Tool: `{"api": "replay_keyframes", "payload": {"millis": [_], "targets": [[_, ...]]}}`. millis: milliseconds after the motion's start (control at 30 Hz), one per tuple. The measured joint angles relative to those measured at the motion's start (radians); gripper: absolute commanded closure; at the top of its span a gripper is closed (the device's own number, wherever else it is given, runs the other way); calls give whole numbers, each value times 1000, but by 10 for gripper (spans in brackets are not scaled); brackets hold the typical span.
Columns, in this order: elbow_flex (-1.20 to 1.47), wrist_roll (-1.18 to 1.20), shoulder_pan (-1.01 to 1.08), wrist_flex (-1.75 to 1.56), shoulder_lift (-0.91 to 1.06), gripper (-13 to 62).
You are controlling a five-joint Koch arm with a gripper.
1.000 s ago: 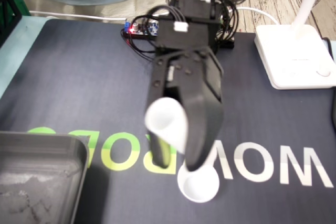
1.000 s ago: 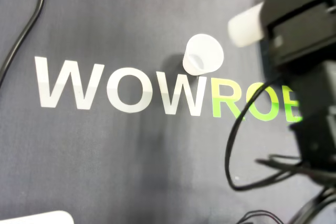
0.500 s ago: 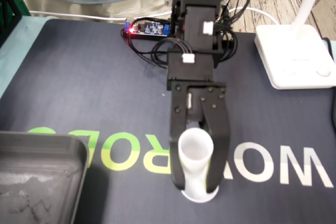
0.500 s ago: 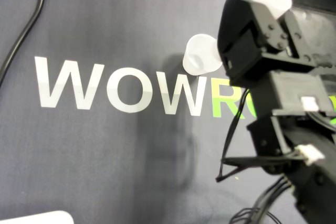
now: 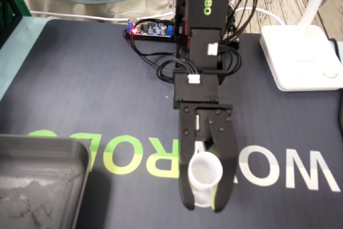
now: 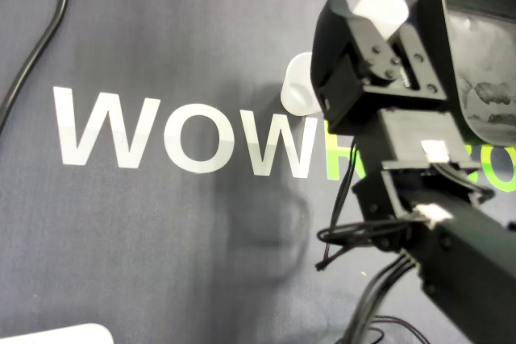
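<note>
My gripper is shut on a white plastic cup, its black fingers on either side of the cup. In the fixed view the cup's mouth faces up and its body is held above the mat near the front edge. The overhead view shows the gripper holding that cup at the top. A second white cup stands on the mat just left of it, above the last W of the lettering and half hidden by the gripper. In the fixed view I cannot tell the second cup apart from the held one.
A grey tray sits at the front left of the dark mat. A white lamp base is at the back right, and a circuit board with wires lies by the arm's base. A black cable runs along the mat's right side.
The gripper swung from the left with the cup, straightened, and moved forward and down over the spot where the second cup stands. The second cup has not moved.
</note>
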Motion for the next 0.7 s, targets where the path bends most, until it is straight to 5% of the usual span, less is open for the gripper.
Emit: {"api": "replay_keyframes", "payload": {"millis": [333,700], "targets": [[-2,0,0,-92,-71,444],[-2,0,21,-94,-75,328]]}}
